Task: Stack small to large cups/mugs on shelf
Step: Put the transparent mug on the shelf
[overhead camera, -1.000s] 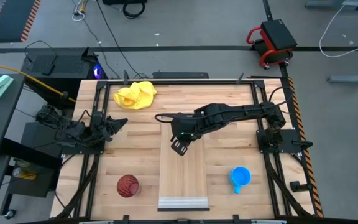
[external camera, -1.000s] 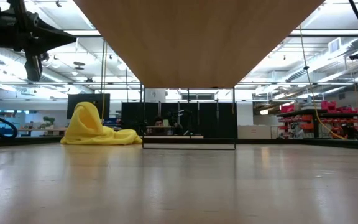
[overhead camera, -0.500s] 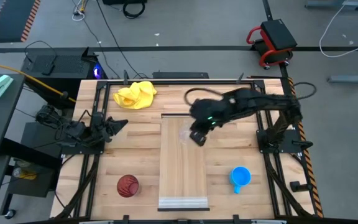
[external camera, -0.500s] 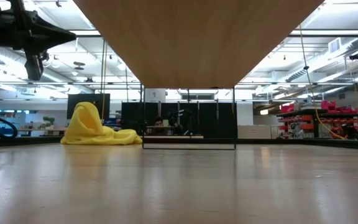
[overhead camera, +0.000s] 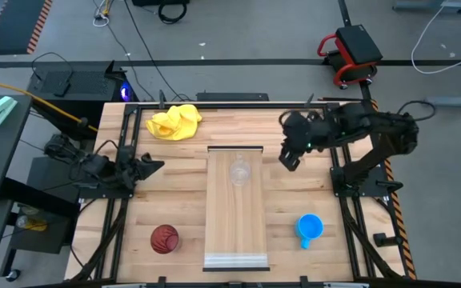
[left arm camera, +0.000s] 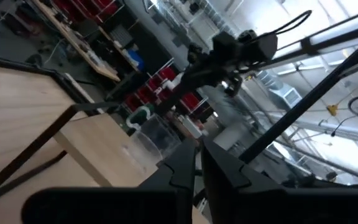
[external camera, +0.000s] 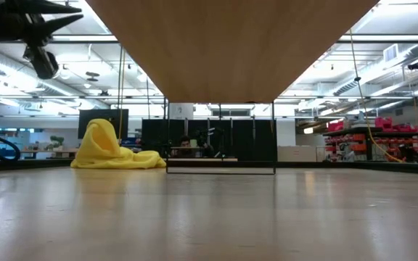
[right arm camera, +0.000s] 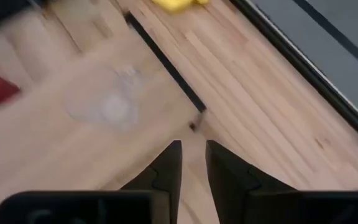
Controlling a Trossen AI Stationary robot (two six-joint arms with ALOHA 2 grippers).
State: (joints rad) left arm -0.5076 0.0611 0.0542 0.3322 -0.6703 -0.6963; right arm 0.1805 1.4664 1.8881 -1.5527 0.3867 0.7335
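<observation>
Clear glass mug [overhead camera: 239,171]: upright on shelf [overhead camera: 235,232], near its dark-rimmed end (outline faint). Right gripper [overhead camera: 289,157]: beside shelf, empty, fingers nearly closed. Left gripper [overhead camera: 152,166]: parked at table edge, fingers shut.

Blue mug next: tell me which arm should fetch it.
Right. The blue mug sits on the right side of the table, right of the shelf; the right gripper hovers on that side, holding nothing. The left gripper waits at the far left edge.
</observation>
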